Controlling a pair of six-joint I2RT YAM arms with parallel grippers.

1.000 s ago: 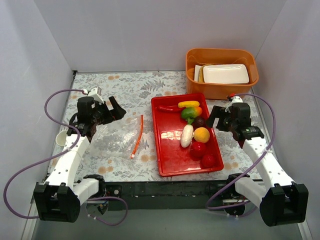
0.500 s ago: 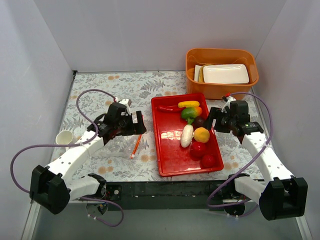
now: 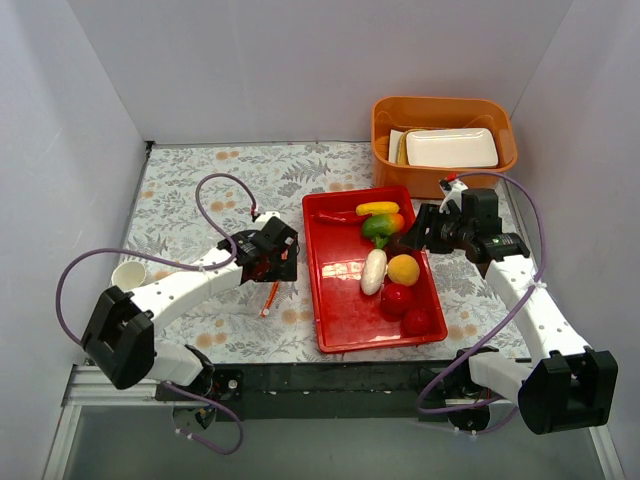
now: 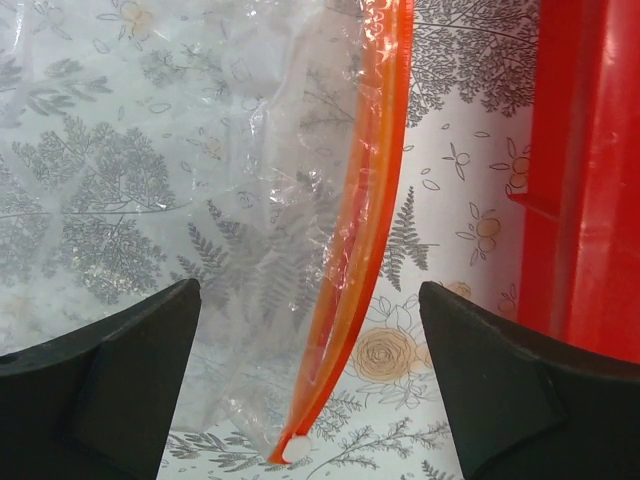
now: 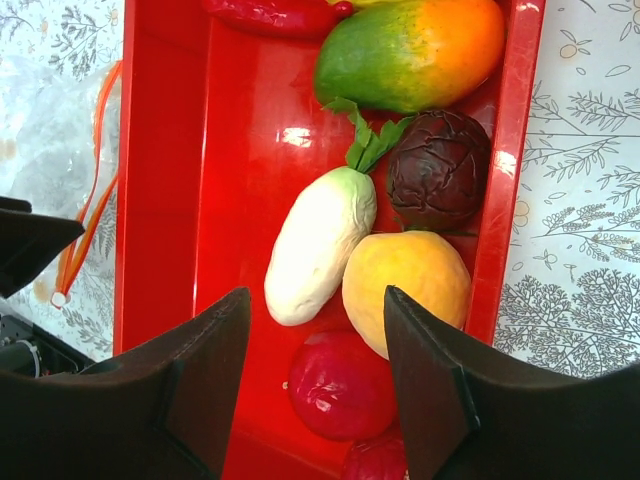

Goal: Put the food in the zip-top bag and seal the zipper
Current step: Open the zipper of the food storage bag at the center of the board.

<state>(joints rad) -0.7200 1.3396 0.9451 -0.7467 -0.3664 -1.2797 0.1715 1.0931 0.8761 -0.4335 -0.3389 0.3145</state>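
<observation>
on the flowered table (image 3: 200, 180), at 9 o'clock of the red tray (image 3: 340, 315): the clear bag (image 3: 222, 282), lying flat, nearly invisible from above except for its orange zipper (image 3: 274, 275). right over that strip, the left gripper (image 3: 272, 258), jaws spread wide, clamping nothing. from the left wrist, one finger at 8 o'clock and the other at 4 o'clock, with the zipper running between them from 12 down to 6 and ending in a pale tip. cannot tell whether the bag's mouth is parted or pressed shut. bag's upper part cut off by the frame edge.

all the food (image 3: 390, 265) inside the tray, none in the bag. over the tray's 3 o'clock rim, the right gripper (image 3: 412, 238), jaws parted, no grip visible. in the gap from its wrist camera: white oblong (image 5: 320, 245) and yellow fruit (image 5: 405, 285); contact with either impossible to judge. at 12 o'clock of these, dark purple piece (image 5: 440, 165), green-orange mango (image 5: 410, 50) and a red pepper (image 5: 275, 15) cropped at the top. red fruit (image 5: 340, 385) partly behind the fingers, a second one cut off below.

at 1 o'clock of the tray, orange tub (image 3: 445, 178) holding a white foam tray (image 3: 452, 147). small cup (image 3: 130, 275) at far 9 o'clock.
</observation>
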